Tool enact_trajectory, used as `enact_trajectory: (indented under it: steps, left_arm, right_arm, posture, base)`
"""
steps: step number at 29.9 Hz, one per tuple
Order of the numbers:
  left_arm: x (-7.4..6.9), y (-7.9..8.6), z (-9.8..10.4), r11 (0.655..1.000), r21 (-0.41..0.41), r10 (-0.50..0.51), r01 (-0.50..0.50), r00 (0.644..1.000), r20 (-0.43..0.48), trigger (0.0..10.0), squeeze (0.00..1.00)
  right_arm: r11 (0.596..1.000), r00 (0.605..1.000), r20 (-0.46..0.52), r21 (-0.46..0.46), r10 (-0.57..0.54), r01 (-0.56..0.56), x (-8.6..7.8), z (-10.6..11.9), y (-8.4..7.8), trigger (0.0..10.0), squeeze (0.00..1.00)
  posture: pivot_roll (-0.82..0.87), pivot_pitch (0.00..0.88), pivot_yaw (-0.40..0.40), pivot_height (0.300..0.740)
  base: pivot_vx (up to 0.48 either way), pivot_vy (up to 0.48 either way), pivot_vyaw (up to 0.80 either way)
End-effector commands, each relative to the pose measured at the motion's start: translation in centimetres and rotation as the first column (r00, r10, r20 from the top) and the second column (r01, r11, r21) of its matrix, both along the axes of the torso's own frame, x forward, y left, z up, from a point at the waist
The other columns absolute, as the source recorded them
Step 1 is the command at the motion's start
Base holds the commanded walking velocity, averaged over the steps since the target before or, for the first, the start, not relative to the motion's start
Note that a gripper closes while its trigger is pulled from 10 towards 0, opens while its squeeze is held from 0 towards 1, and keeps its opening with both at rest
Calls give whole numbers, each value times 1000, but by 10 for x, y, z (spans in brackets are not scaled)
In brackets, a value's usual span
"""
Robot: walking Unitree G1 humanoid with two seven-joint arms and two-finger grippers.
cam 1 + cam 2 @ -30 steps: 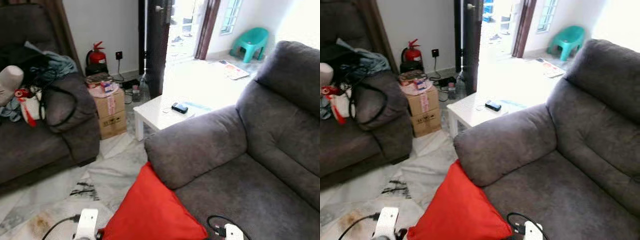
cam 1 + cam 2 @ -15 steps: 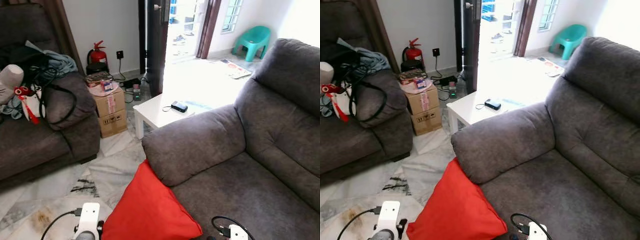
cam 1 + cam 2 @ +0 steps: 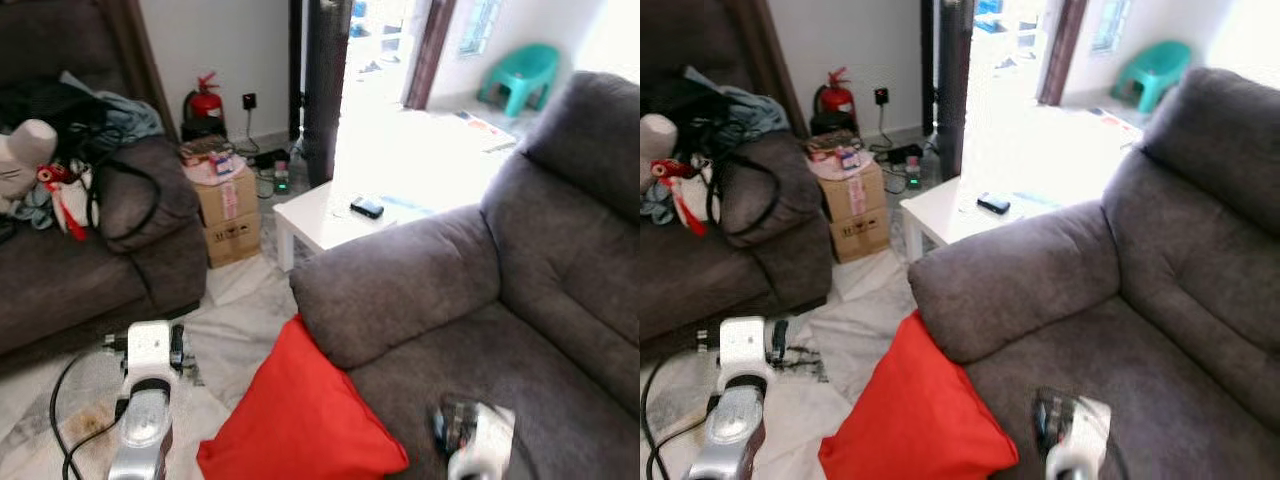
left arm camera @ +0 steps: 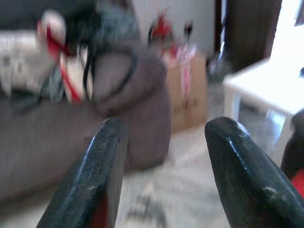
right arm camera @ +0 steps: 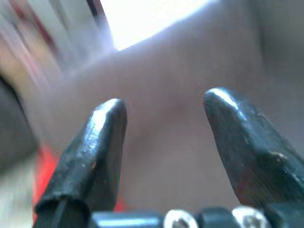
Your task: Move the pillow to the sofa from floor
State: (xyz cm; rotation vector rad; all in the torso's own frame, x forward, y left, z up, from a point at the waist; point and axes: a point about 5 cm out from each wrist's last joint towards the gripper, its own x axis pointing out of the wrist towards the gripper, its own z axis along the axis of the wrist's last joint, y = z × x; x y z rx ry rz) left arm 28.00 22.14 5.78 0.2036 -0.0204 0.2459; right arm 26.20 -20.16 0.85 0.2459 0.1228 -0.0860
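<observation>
The red pillow [image 3: 300, 420] leans on the marble floor against the front of the grey sofa [image 3: 520, 320], just below its armrest [image 3: 400, 280]. My left arm [image 3: 148, 390] reaches over the floor to the left of the pillow. In the left wrist view, my left gripper [image 4: 168, 124] is open, empty, and faces the other couch. My right arm [image 3: 475, 440], blurred, hovers over the sofa seat to the right of the pillow. The right gripper [image 5: 166, 102] is open with nothing in it, pointing at grey upholstery, with a sliver of red at its edge.
A white low table [image 3: 315, 220] with a dark device [image 3: 367, 207] stands behind the armrest. Cardboard boxes [image 3: 228, 210] and a fire extinguisher [image 3: 205, 98] sit by the wall. A second dark couch [image 3: 90, 270] with clutter is on the left. A teal chair [image 3: 525, 72] stands to the right of the doorway.
Both arms have risen further into view: the left over the floor beside the pillow, the right over the sofa seat, blurred by motion. The camera shifted slightly; the pillow stays put.
</observation>
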Motion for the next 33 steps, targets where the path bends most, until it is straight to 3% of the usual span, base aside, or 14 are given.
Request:
enact_trajectory:
  steps: [1,7,21,33]
  left_arm:
    - [0,-3,5,999,36,-26,26,1000,14,10000,0]
    - [0,-16,28,996,46,-74,70,993,95,10000,0]
    - [-5,-14,34,997,54,-55,50,994,91,10000,0]
    - [-5,-15,32,998,40,-60,57,996,69,10000,0]
  right_arm:
    - [1000,998,66,-4,-10,10,0,10,-2,10000,0]
    - [999,984,180,-35,-10,16,8,35,3,10000,0]
    - [999,989,142,-20,47,-44,-1,35,18,10000,0]
    - [999,990,131,-25,45,-42,1,40,16,10000,0]
  posture:
    - [43,0,-44,740]
    - [50,0,-46,740]
    - [57,0,-55,740]
    - [48,0,-55,740]
  base:
    - [0,0,0]
    - [0,0,0]
    - [0,0,0]
    - [0,0,0]
